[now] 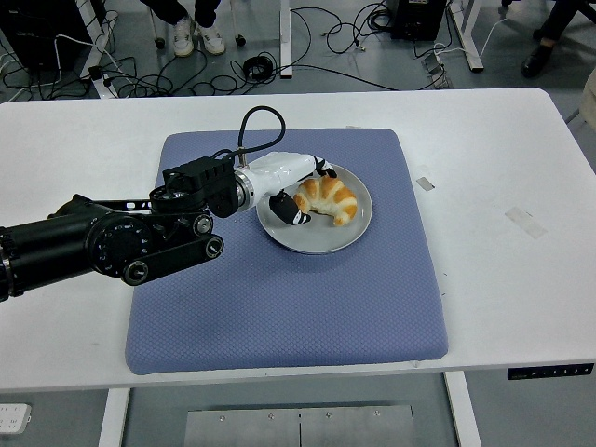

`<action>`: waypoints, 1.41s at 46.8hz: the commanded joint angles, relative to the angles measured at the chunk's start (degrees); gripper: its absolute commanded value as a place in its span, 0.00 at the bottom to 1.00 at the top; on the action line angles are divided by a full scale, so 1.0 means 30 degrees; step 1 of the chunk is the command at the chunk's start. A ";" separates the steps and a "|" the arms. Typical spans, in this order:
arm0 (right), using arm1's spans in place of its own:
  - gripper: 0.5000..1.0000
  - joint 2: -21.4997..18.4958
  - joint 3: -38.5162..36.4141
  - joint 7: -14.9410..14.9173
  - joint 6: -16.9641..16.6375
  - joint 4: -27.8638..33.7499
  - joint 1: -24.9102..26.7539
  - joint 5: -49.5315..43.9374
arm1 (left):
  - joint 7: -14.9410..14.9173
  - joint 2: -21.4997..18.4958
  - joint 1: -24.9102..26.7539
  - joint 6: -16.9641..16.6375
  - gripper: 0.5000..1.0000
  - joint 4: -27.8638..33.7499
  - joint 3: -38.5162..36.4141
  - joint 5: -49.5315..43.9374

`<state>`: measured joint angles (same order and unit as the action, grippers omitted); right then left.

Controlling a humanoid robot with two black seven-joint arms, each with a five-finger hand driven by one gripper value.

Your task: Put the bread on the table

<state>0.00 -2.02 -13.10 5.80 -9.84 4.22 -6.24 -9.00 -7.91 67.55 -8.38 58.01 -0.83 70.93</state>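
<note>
The bread is a croissant sitting on a grey plate, and the plate is on a blue mat on the white bench. So it's on the plate, not on the bench itself.

The left hand comes in from the left on a chunky black arm and sits right at the croissant's left end. The fingers curl around the top side of it and a dark fingertip pokes in from below, so it looks like a loose pinch on that end. Honestly can't tell if it's properly gripping or just touching, since the white palm covers the contact spot and the fingers are tiny from this angle. The croissant looks like it's lying flat on the plate.

The right arm isn't anywhere in the shot.

Up top there's a tangle of cables on the floor and someone's shoes, cut off by the picture's edge. A couple of bits of tape are stuck on the bench to the right.
</note>
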 commanded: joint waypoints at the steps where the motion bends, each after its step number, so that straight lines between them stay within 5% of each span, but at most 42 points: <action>1: 1.00 0.0000 0.0000 0.0000 0.0000 -0.0003 0.0000 0.0000 | 0.0013 0.0000 -0.0075 0.0010 0.50 -0.0029 -0.0016 -0.0001; 9: 1.00 0.0000 0.0000 0.0000 0.0000 -0.0003 0.0000 0.0000 | 0.0013 0.0000 0.0042 0.0039 0.35 -0.0029 -0.0016 -0.0001; 31: 1.00 0.0000 0.0000 0.0000 0.0000 -0.0003 0.0000 0.0000 | 0.0013 -0.0117 0.0101 0.0010 0.21 -0.0058 0.0307 -0.0119; 43: 1.00 0.0000 0.0000 0.0000 0.0000 -0.0003 0.0000 0.0000 | 0.0013 -0.0147 0.0189 0.0010 0.02 -0.0058 0.0394 -0.0265; 66: 1.00 0.0000 0.0000 0.0000 0.0000 -0.0003 0.0000 0.0000 | 0.0042 -0.0674 0.0570 0.0068 0.01 -0.0234 0.1449 -0.0353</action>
<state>0.00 -2.02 -13.09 5.80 -9.85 4.23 -6.24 -8.89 -9.67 69.10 -8.20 57.34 3.33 69.88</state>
